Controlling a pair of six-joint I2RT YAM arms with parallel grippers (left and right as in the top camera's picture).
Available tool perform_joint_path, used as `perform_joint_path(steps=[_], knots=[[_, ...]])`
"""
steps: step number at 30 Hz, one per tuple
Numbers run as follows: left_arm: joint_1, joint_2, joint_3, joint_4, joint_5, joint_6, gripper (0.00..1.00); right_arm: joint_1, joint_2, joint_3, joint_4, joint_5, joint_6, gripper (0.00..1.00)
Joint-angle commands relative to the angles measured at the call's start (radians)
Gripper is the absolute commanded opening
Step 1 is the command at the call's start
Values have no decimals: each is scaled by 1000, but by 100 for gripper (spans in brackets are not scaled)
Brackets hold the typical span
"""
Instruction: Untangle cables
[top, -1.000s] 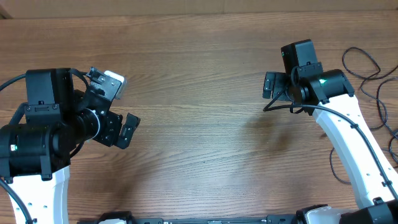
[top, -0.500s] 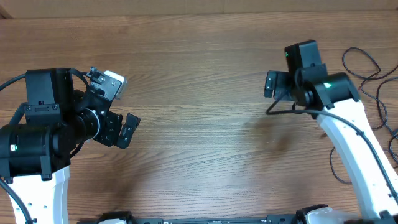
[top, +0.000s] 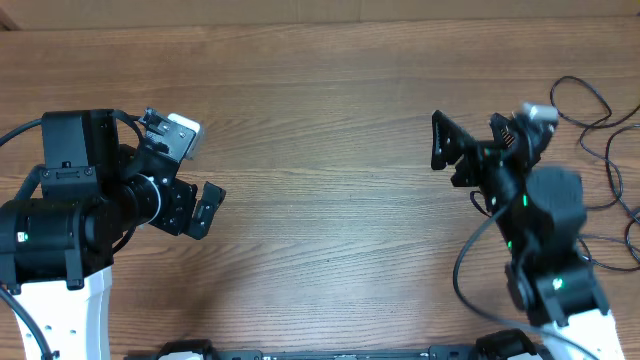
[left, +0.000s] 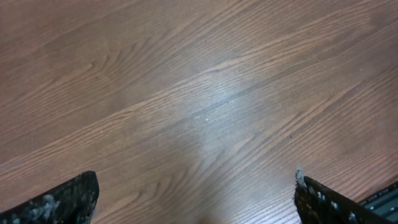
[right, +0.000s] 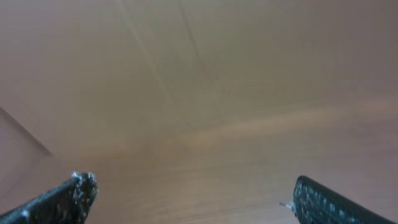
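Observation:
The cables (top: 602, 102) are thin black cords lying in loose loops and strands at the table's far right edge, partly cut off by the frame. My right gripper (top: 450, 156) is left of them, well apart, open and holding nothing. Its wrist view is blurred and shows only wood between the two fingertips (right: 59, 200). My left gripper (top: 192, 168) is at the far left of the table, open and holding nothing. Only bare wood shows between its fingertips (left: 65, 200). No cable appears in either wrist view.
The wooden table (top: 320, 120) spans the whole view. The right arm's body (top: 545, 230) stands near the front right, with its own thicker black wire (top: 458, 270) looping beside it. The left arm's bulk (top: 70, 215) fills the front left.
The right arm has risen and turned, its gripper now close to level and still open. The left arm has not moved.

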Motion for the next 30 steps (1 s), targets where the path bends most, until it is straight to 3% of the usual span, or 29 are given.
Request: perform_joint_path(steps=[1, 6, 11, 28, 30], knots=[[-1, 0, 18, 1, 1, 16, 100, 2, -132, -214, 209, -25, 3, 100], [-1, 0, 18, 1, 1, 16, 100, -26, -265, -558, 622, -26, 4, 100], [-1, 0, 18, 1, 1, 16, 100, -33, -351, -731, 732, -25, 3, 100], [-1, 0, 18, 1, 1, 16, 100, -111, -782, -734, 56, -24, -8, 100], [-1, 0, 18, 1, 1, 16, 100, -111, -818, -734, 46, -24, -12, 100]])
